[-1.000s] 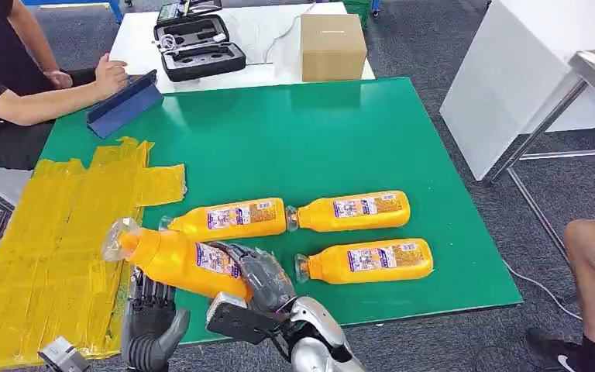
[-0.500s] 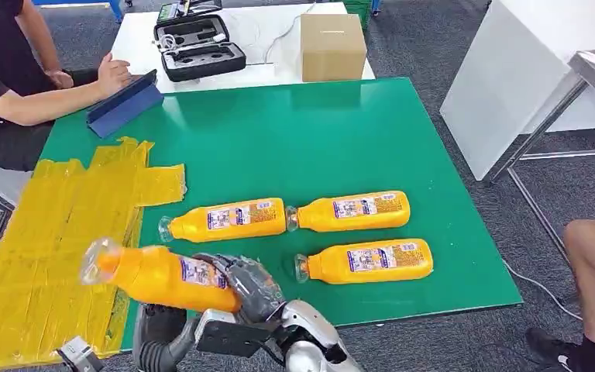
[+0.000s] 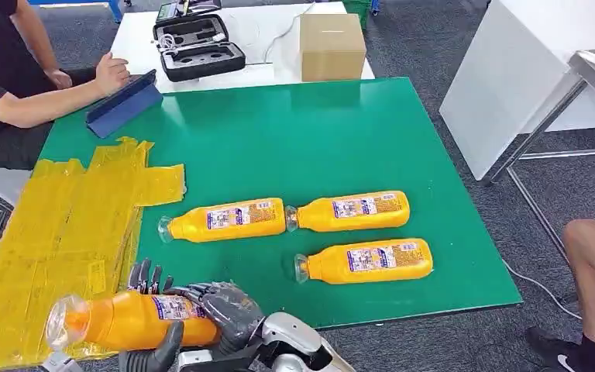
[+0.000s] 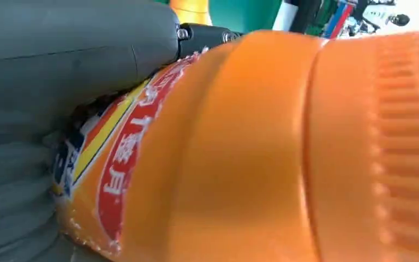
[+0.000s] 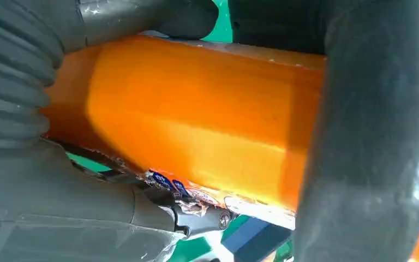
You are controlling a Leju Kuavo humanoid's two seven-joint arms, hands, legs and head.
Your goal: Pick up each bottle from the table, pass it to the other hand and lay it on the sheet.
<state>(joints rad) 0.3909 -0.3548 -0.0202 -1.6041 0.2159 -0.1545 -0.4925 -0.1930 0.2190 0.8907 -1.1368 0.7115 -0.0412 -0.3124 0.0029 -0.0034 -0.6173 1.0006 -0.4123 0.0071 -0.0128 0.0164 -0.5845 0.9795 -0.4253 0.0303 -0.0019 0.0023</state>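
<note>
Held bottle: an orange plastic juice bottle with a clear cap and a printed label (image 3: 128, 319) lies nearly level in the air above the near edge of the table, cap toward the robot's left, over the border between the yellow sheet and the green top.
Right hand: the dark grey many-fingered right hand (image 3: 225, 308) wraps the bottle's base end, fingers curled over it; the right wrist view shows its thumb and fingers clamped around the orange body (image 5: 196, 120).
Left hand: the left hand (image 3: 149, 355) is under the bottle's middle, its fingertips rising behind the bottle and its thumb against the front; in the left wrist view the thumb (image 4: 76, 49) presses on the label, but the hand is open and does not grasp the bottle.
Sheet: a crinkled yellow plastic sheet (image 3: 62, 209) covers the left part of the green table top (image 3: 294, 139).
Other bottles: three orange bottles of the same kind lie on their sides on the green, two in a row (image 3: 225, 220) (image 3: 352, 211) and one nearer (image 3: 368, 260), the leftmost with its cap close to the sheet.
Person: a seated person's hand (image 3: 111, 74) rests beside a blue folder (image 3: 124, 103) at the far left corner.
</note>
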